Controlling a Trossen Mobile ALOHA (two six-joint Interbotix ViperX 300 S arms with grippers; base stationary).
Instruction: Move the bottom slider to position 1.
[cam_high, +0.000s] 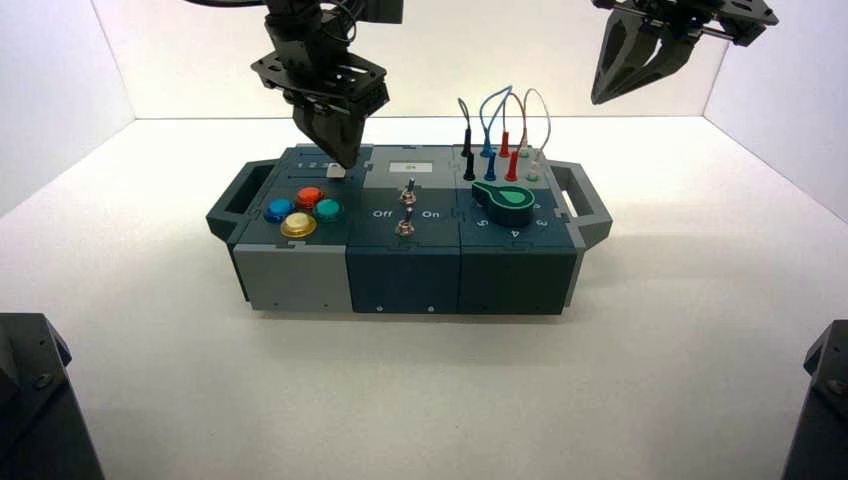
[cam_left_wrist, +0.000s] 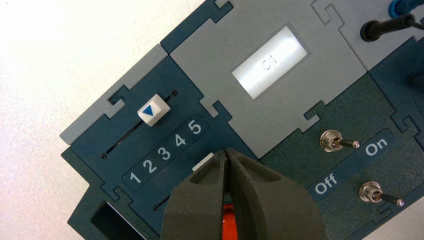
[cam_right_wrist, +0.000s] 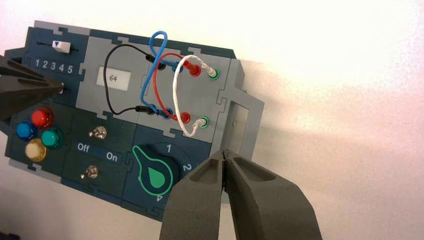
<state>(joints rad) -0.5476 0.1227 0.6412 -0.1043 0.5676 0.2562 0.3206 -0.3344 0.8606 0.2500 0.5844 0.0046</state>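
- The box (cam_high: 405, 278) sits on the table (cam_high: 420, 400), with a dark handle at its left edge.
- Near the front left corner of the box lie four round buttons: blue (cam_high: 280, 209), yellow (cam_high: 298, 226), red (cam_high: 310, 198) and green (cam_high: 327, 210).
- Behind them, on the dark panel at the back left corner, runs the row of printed digits; the 1 (cam_left_wrist: 135, 177) is the one nearest the box's left edge.
- The top slider (cam_left_wrist: 153, 110), a white knob with a blue arrow, stands on the track nearest the back edge, level with the 4.
- The bottom slider (cam_left_wrist: 202, 161) is on the track between the digits and the buttons, about level with the 4 (so well along from the 1) and partly hidden by the left gripper.
- The left gripper (cam_left_wrist: 226, 152) is lowered over that panel, its fingers pressed together, with the tips right at the bottom slider; whether they touch it I cannot tell.
- In the middle of the box, a small display (cam_right_wrist: 113, 78) reading 64 lies towards the back edge, with two metal switches (cam_high: 407, 196) (cam_high: 405, 228) in front of it.
- Towards the right edge, a green dial (cam_high: 505, 203) sits near the front, and black, blue, red and white wires (cam_high: 510, 110) loop up behind it.
- The right gripper (cam_high: 598, 98) hangs above and beyond the back right corner, fingers closed together, pinching nothing.
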